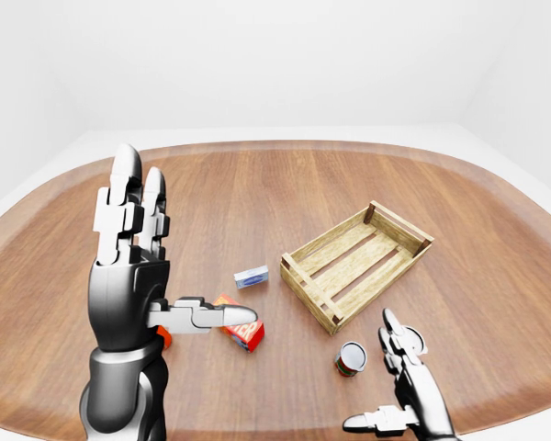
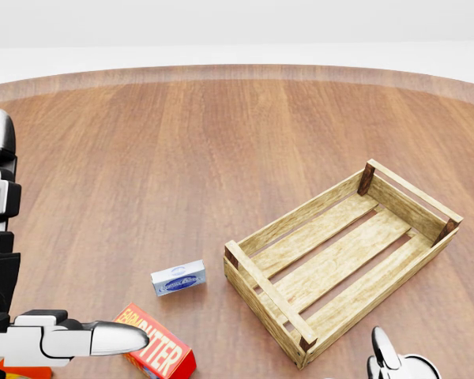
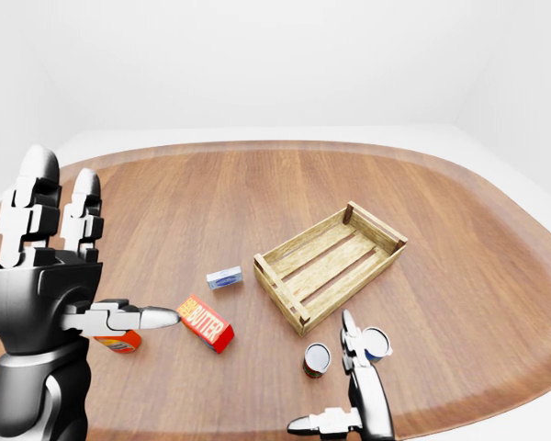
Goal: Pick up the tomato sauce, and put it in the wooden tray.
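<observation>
A small can with a dark red label, the tomato sauce (image 3: 317, 360), stands upright on the wooden table below the near end of the wooden tray (image 1: 309, 297). The tray is empty, slatted and lies at a slant. My right hand (image 3: 326, 377) is open just right of the can, fingers pointing up and thumb out to the left, not touching it. My left hand (image 1: 179, 248) is raised and open at the left, holding nothing. In the head view its fingers and thumb and one right fingertip (image 2: 383, 347) show, and the can is out of frame.
A second can with a pale top (image 3: 376, 344) stands right of my right hand's fingers. A red butter box (image 2: 158, 351) lies by the left thumb, a small blue-white box (image 2: 178, 278) above it. An orange-red pack (image 3: 118, 343) sits partly hidden behind the left hand.
</observation>
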Available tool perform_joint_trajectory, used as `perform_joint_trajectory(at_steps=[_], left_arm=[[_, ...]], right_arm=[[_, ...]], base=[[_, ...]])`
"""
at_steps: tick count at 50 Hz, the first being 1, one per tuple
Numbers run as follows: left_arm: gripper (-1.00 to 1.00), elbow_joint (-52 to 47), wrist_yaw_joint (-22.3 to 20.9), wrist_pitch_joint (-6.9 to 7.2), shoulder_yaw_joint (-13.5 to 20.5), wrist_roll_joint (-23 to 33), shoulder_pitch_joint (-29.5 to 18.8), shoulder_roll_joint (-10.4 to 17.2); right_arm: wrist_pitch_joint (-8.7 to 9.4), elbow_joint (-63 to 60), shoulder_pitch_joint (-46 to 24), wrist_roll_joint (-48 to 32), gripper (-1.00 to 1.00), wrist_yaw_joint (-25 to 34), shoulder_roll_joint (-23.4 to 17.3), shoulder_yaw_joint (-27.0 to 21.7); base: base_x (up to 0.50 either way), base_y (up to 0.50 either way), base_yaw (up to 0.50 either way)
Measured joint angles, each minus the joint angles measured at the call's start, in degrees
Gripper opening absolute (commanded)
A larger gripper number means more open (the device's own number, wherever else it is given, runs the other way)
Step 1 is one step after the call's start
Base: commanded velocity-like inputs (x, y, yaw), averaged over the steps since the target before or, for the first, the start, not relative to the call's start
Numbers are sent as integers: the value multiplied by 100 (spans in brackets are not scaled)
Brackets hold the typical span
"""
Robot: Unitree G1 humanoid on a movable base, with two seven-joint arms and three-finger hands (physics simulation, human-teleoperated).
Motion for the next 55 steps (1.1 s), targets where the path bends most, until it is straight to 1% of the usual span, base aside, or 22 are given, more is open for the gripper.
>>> perform_joint_trajectory(at_steps=[9,24,43,55], left_arm=[[100,-8,-3,0,6,-12,1,-2],[100,-85,-6,0,32,-43,-6,-3],[100,-237,5,0,34,-111,-28,-5],[100,-263,14,0,40,-127,-44,1]], right_arm=[[0,188,-179,-77,100,135,183,-144],[0,484,-572,-184,100,183,329,-326],[0,995,-978,-250,100,161,389,-495],[0,1449,-1109,-272,100,134,400,-546]], base=[[0,0,0],[0,0,0],[0,0,0],[0,0,0]])
